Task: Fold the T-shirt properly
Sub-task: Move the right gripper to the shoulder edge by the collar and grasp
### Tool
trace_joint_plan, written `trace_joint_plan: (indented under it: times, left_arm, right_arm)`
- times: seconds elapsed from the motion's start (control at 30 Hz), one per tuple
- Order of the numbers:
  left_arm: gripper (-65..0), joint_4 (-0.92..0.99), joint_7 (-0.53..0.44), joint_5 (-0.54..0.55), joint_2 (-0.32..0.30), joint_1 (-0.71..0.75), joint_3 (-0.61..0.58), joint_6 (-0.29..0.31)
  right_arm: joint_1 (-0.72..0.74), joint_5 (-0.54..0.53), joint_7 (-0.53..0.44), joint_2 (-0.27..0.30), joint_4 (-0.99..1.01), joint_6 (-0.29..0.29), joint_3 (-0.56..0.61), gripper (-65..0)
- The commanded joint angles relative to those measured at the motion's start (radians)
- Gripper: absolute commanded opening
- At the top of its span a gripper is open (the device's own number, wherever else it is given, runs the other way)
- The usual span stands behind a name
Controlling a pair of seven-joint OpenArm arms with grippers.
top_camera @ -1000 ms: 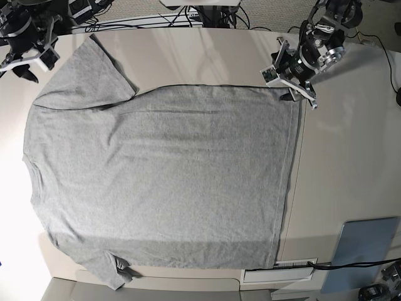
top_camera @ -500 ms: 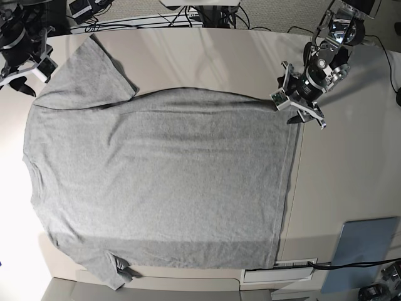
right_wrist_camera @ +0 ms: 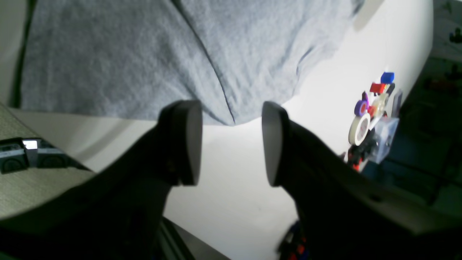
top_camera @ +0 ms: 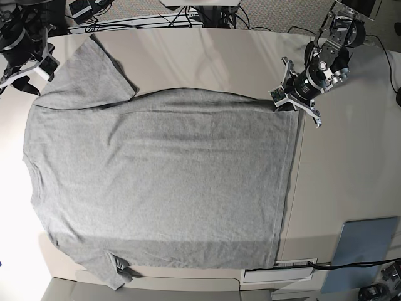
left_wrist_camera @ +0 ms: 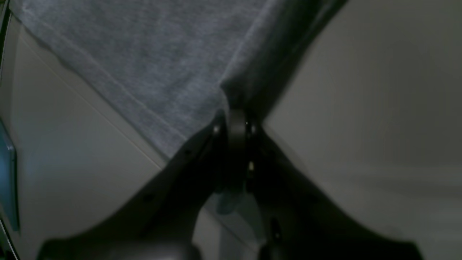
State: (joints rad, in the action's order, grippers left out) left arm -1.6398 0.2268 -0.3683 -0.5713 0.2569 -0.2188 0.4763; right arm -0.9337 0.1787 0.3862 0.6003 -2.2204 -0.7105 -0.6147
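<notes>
The heather-grey T-shirt (top_camera: 163, 182) lies spread flat and plain side up on the beige table (top_camera: 351, 163), with its collar side at the left and its hem at the right. My left gripper (top_camera: 289, 105) sits at the shirt's far right hem corner. In the left wrist view its jaws (left_wrist_camera: 236, 122) are shut, with a bunched fold of the grey cloth (left_wrist_camera: 151, 65) pinched between them. My right gripper (top_camera: 25, 78) hovers at the far left by the upper sleeve. Its fingers (right_wrist_camera: 231, 141) stand open just off the sleeve's edge (right_wrist_camera: 126, 61), holding nothing.
A blue-grey pad (top_camera: 364, 249) lies at the table's front right, with a white slot (top_camera: 279, 273) beside it. Cables (top_camera: 156, 19) run behind the table's back edge. Off the table's left side, the right wrist view shows a tape roll and small coloured parts (right_wrist_camera: 371, 115).
My left gripper has gone from open to shut on the shirt's hem corner, shifting slightly toward the front. The cloth near it has puckered. The right arm has barely moved.
</notes>
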Motion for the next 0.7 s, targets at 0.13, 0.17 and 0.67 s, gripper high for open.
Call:
trace_joint_plan:
  times: [0.13,0.17,0.67]
  left_arm:
    - [-65.0,0.045,0.148,-0.047,-0.013,0.028,-0.008,0.076]
    - [-65.0,0.045,0.148,-0.047,-0.013,0.028,-0.008,0.076]
    - [-65.0,0.045,0.147,-0.047,-0.013,0.028,-0.008,0.075]
  right_arm:
    - [-0.005,0.169,-0.062,0.104,0.124,0.012,0.109,-38.4]
    - [0.0,0.203,-0.071,0.124,0.145,0.012,0.143,-38.4]
    - [0.185,0.388,-0.103,0.214,0.37,0.032,0.457,-38.4]
